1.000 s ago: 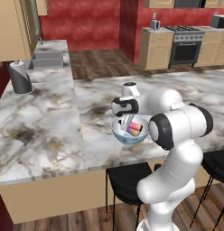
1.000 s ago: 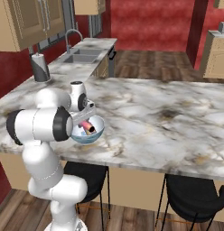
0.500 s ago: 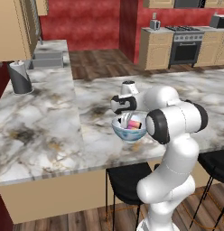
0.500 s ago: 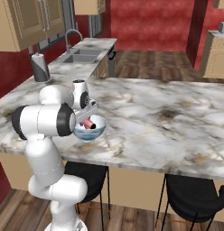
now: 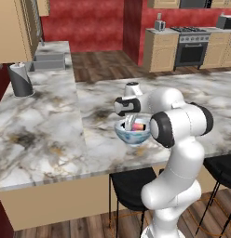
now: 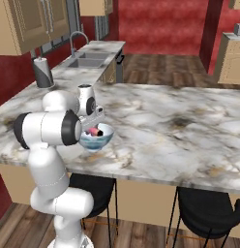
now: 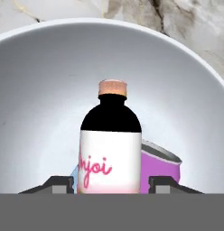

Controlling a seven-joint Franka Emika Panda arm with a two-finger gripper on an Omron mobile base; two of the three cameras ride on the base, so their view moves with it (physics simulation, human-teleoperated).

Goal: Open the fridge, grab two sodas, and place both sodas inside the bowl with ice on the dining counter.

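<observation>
On the marbled table (image 5: 52, 135), the bowl (image 7: 46, 90) sits under the claw (image 7: 111, 182), whose jaws stand apart beside the bottle (image 7: 111, 149); the can (image 7: 161, 167) lies alongside. Both sodas look delivered; only withdrawal seems left.

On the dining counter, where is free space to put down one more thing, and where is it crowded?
The dining counter is bare to the right of the bowl along the front edge, and also between the bowl and the paper towel roll. The bowl is crowded: the bottle, the can and the hand occupy it.
</observation>
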